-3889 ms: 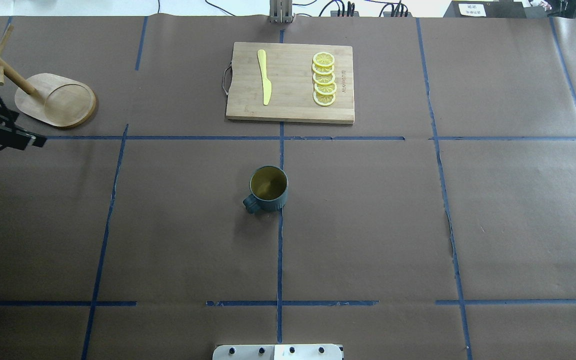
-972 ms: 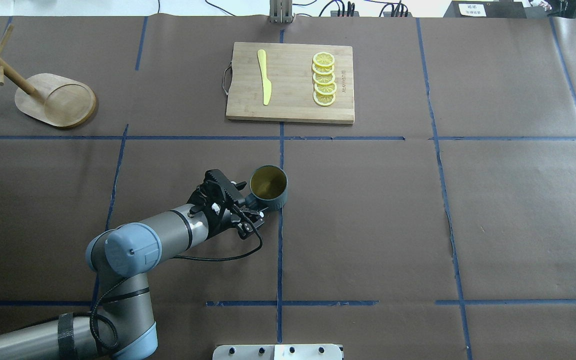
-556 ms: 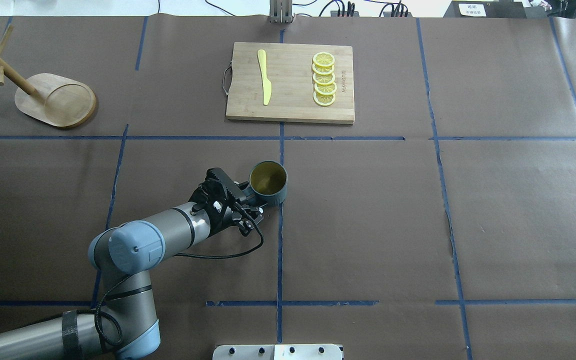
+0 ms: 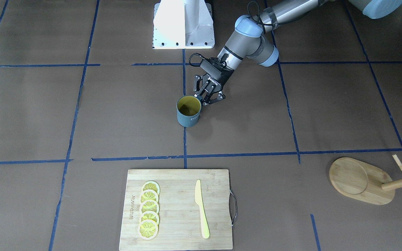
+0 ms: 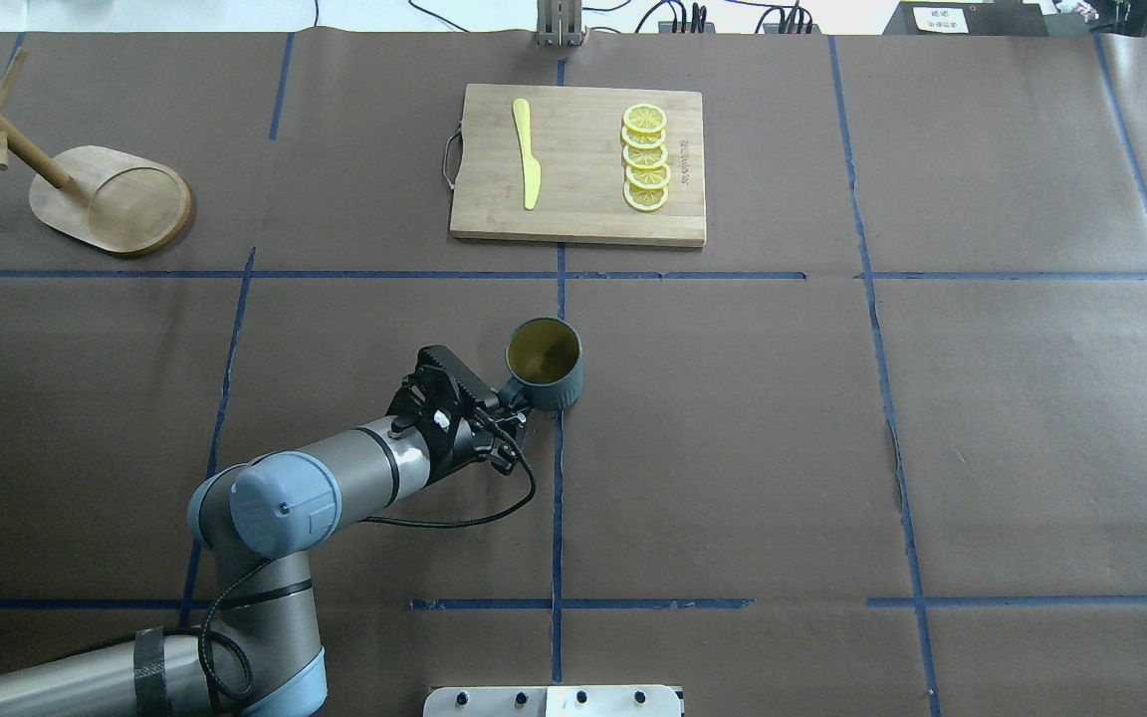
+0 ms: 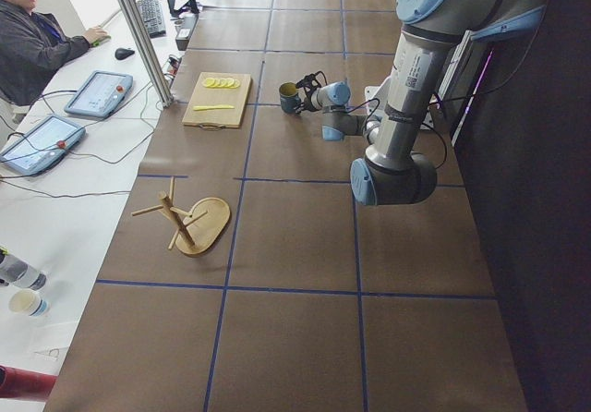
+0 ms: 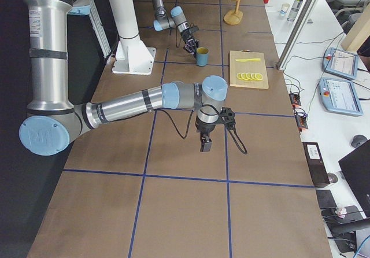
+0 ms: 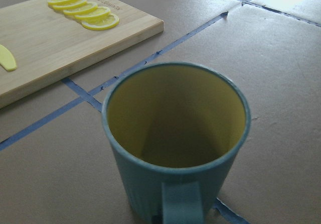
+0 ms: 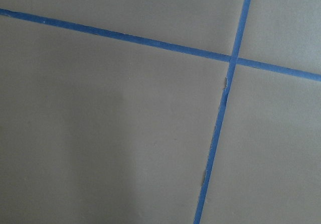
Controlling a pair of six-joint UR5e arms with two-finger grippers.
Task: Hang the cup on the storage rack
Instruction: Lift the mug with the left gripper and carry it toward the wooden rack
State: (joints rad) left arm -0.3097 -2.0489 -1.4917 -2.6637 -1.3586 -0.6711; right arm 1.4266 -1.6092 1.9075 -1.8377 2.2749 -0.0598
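Observation:
The dark teal cup (image 5: pixel 545 364) with its yellow-olive inside stands upright near the table's middle. It also shows in the front view (image 4: pixel 188 112) and fills the left wrist view (image 8: pixel 175 133), handle nearest the camera. My left gripper (image 5: pixel 512 397) is shut on the cup's handle, seen too in the front view (image 4: pixel 203 100). The bamboo storage rack (image 5: pixel 111 199) stands at the far left with its post and pegs, far from the cup. It also shows in the front view (image 4: pixel 361 181). My right gripper (image 7: pixel 205 145) shows only in the exterior right view, low over bare table; I cannot tell its state.
A bamboo cutting board (image 5: pixel 578 164) with a metal handle lies at the far middle, carrying a yellow knife (image 5: pixel 526 154) and several lemon slices (image 5: pixel 645 159). Blue tape lines cross the brown paper. An operator (image 6: pixel 37 42) sits beyond the far edge.
My left arm came in from the left and took the cup's handle. Over the last second the cup shifted slightly away from the robot and to the right with the gripper.

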